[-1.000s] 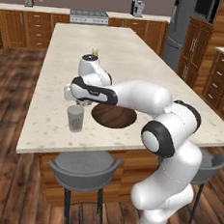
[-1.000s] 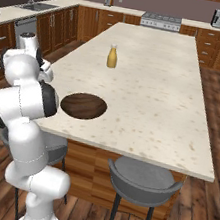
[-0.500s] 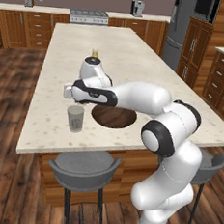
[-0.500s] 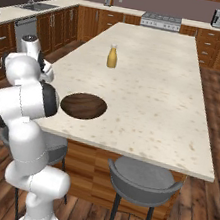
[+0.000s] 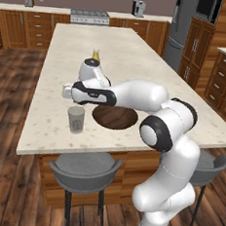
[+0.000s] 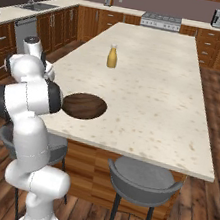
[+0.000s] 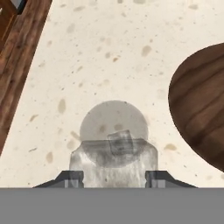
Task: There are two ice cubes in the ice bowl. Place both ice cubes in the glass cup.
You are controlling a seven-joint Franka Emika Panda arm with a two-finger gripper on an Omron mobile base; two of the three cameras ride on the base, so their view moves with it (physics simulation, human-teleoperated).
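The gripper point(image 7: 113, 176) is hovering directly above the glass cup point(image 7: 89, 124), looking straight down into its mouth. The jaws are standing narrow and are pinching one pale ice cube point(image 7: 114, 162) between the finger tips, so this cube is hanging over the opening and not yet sitting inside.

A second, smaller-looking ice cube point(image 7: 120, 142) is showing through the round mouth of the cup; I am judging that it is lying at the bottom (the glass is blurring it, so this is a reading, not a certainty).

In the left base view the cup point(image 5: 76, 119) is standing on the countertop point(image 5: 66, 56) near its front edge, toward the front left corner, and the ice bowl point(image 5: 115, 118) is sitting just beside it along the same edge, apart from it. What is showing of the bowl's wooden inside is looking bare. A yellow bottle point(image 6: 112, 56) is standing well apart, toward the middle of the countertop.

As for progress, the task is looking nearly finished: one cube is seemingly delivered, the other is being carried to the right spot. What is remaining is letting the held cube drop into the cup.
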